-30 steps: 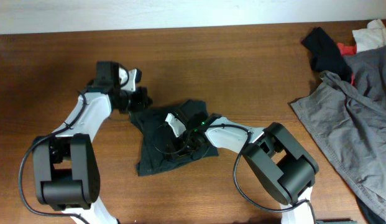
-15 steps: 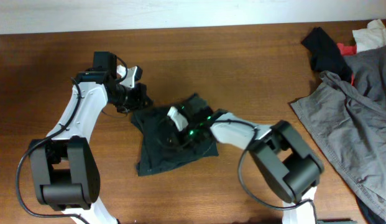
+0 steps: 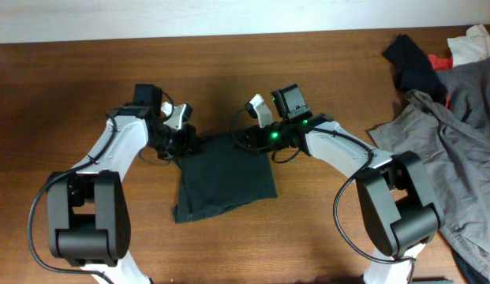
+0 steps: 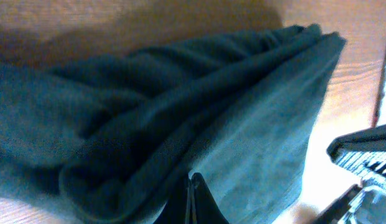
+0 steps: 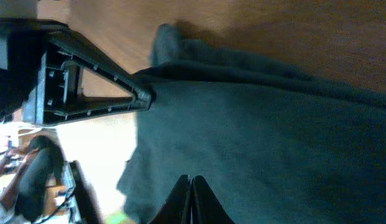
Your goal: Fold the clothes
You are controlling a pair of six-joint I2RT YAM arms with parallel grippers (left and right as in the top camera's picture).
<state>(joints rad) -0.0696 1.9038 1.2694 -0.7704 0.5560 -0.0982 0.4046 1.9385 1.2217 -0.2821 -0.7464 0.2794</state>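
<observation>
**Desk editor:** Starting at the left, what is the left end effector (image 3: 184, 142) doing?

**Photographer:** It is hovering at the clothes' ten o'clock corner. It is fully closed, and its fingers (image 4: 199, 205) are meeting beside a thick roll of stacked layers. I judge it is adjusting that corner so the fold lies square.

**Desk editor:** And where are the clothes lying?

**Photographer:** They are lying at the centre of the brown wooden desk (image 3: 79, 71). They are a soft, matte, blackish-green fabric, folded into a rough rectangle with a slanting six o'clock hem. The left wrist view is showing rounded, bunched folds, while the right wrist view is showing a flatter, smoother sheet.

**Desk editor:** What about the right end effector (image 3: 246, 140)?

**Photographer:** It is working at the garment's one o'clock edge, pinched tight, with its fingertips (image 5: 180, 206) shut above the top layer. It is probably lining up at that far edge with its partner, since the two arms are facing each other along the same hem.

**Desk editor:** Is anything lying further right?

**Photographer:** A light grey garment (image 3: 458, 158) is sprawling, crumpled, at the desk's three o'clock, well apart from the fold. A small black cloth (image 3: 409, 61) is lying at two o'clock, just beside it. Neither arm is touching either one.
</observation>
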